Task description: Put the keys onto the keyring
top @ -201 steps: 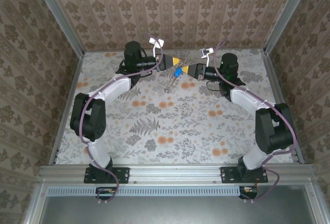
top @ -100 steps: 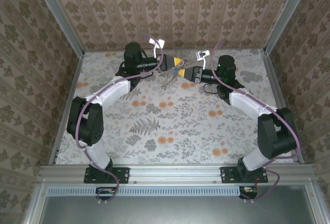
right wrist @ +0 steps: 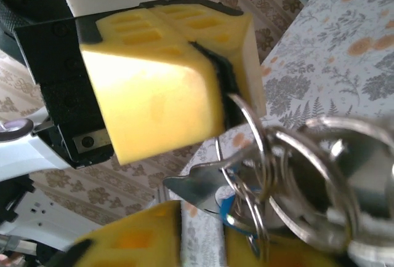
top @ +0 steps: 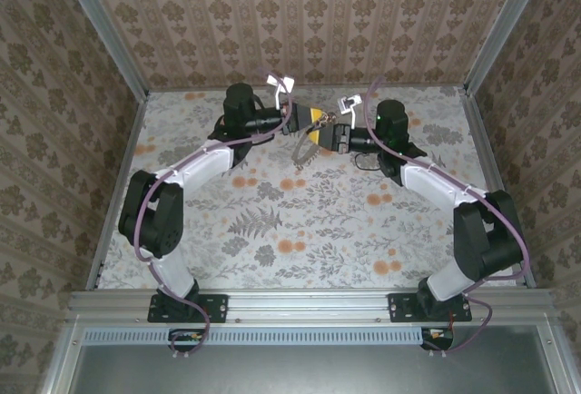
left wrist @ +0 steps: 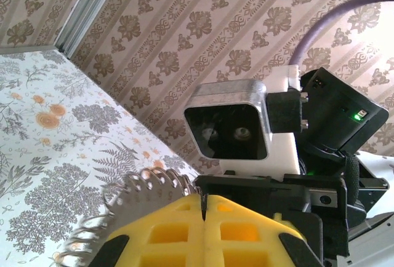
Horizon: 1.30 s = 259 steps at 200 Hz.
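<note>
**Top view:** The left gripper (top: 313, 119) and right gripper (top: 318, 137) meet tip to tip above the far middle of the table (top: 272, 221), near the back wall (top: 318, 31). What they hold is too small to resolve. Open floral surface lies on the near side and out towards both side rails (top: 116, 185).

**Left wrist view:** The left gripper's yellow pads (left wrist: 240, 230) are pressed together with the seam closed. A ribbed silvery arc of the keyring (left wrist: 138, 196) shows just left of them, cut off by the bottom edge. The right arm's camera housing (left wrist: 234, 125) faces it, close ahead.

**Right wrist view:** This view is slightly blurred. One loop of the keyring (right wrist: 295, 175) leaves the seam of the left pads and is clamped there. The keys (right wrist: 229, 210), a blue head with a silvery blade, sit between the right gripper's own fingers (right wrist: 135, 239). The fingers appear parted around the head, but the contact is not sharp.
</note>
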Motion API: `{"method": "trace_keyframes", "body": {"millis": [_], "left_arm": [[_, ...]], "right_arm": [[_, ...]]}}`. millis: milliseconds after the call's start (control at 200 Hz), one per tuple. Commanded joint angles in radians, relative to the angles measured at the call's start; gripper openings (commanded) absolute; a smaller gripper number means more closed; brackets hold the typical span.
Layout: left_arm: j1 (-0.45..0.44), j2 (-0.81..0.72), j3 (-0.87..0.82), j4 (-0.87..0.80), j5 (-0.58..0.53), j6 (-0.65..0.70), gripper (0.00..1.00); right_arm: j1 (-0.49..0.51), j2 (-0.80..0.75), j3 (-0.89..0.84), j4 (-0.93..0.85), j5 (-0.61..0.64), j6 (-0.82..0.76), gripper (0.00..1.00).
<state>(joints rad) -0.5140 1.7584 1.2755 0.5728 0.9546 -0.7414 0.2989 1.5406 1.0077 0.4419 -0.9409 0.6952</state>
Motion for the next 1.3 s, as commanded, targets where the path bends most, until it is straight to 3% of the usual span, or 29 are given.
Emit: {"method": "trace_keyframes", "body": {"millis": [0,220,390,540,705,1115,1290], "left_arm": [[0.015,-0.039,-0.015,0.1,-0.01,-0.034,0.0],[0.025,-0.042,-0.043,0.151,-0.022,-0.053,0.0],[0.024,-0.042,-0.057,0.187,-0.025,-0.07,0.0],[0.022,-0.042,-0.059,0.213,-0.029,-0.088,0.0],[0.019,-0.037,-0.062,0.262,-0.036,-0.126,0.0],[0.012,-0.033,-0.053,0.273,-0.038,-0.143,0.0],[0.012,-0.028,-0.043,0.264,-0.04,-0.139,0.0]], "right_arm": [[-0.029,-0.097,-0.049,-0.067,0.01,-0.055,0.36],[-0.072,-0.279,-0.142,-0.156,0.073,-0.095,0.36],[-0.075,-0.319,-0.143,-0.09,0.188,-0.027,0.33],[-0.075,-0.277,-0.146,0.074,0.293,0.076,0.3],[-0.068,-0.179,-0.104,0.202,0.298,0.142,0.24],[0.003,-0.048,-0.015,0.242,0.273,0.155,0.07],[0.019,-0.071,-0.041,0.245,0.28,0.15,0.06]]}}
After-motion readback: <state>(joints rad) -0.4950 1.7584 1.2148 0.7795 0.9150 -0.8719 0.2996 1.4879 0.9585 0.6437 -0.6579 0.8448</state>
